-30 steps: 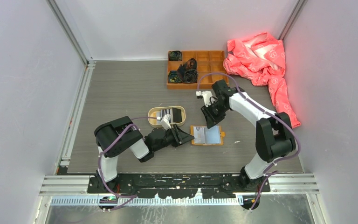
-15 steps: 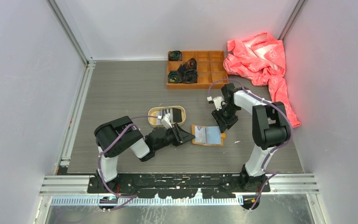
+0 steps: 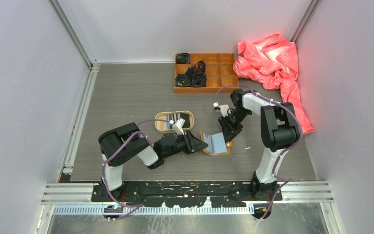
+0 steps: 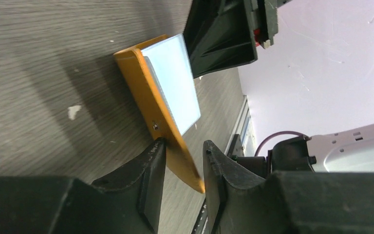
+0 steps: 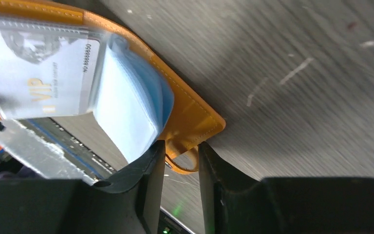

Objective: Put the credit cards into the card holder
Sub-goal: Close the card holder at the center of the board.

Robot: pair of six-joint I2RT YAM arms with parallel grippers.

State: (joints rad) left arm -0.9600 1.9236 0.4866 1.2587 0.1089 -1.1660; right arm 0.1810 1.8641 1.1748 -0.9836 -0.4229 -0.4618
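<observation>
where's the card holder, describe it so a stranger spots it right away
On the grey table, look at the near middle, between the left gripper and the right gripper. The card holder is the small flat mustard-orange wallet there, open with pale sleeves showing. Unlike the oval tan tray to its left, it is rectangular and folds.

Place: robot test cell in a lab.
Enclosure: plain pale walls (image 3: pixel 29 97) stand on the left, far and right sides of the grey desk (image 3: pixel 126 97), with metal posts (image 3: pixel 70 31) at its far corners.
Mounting: slotted aluminium rails (image 3: pixel 68 192) and a black base plate (image 3: pixel 185 191) run along the desk's near edge.
Machinery: left arm (image 3: pixel 126 146) and right arm (image 3: pixel 272 126), white and black, rise from that near edge; purple cables (image 3: pixel 108 163) loop along them.
Props: orange compartment box (image 3: pixel 214 63) at the desk's far edge; pink cloth (image 3: pixel 268 58) at its far right corner; oval tray (image 3: pixel 161 122) near its middle.
</observation>
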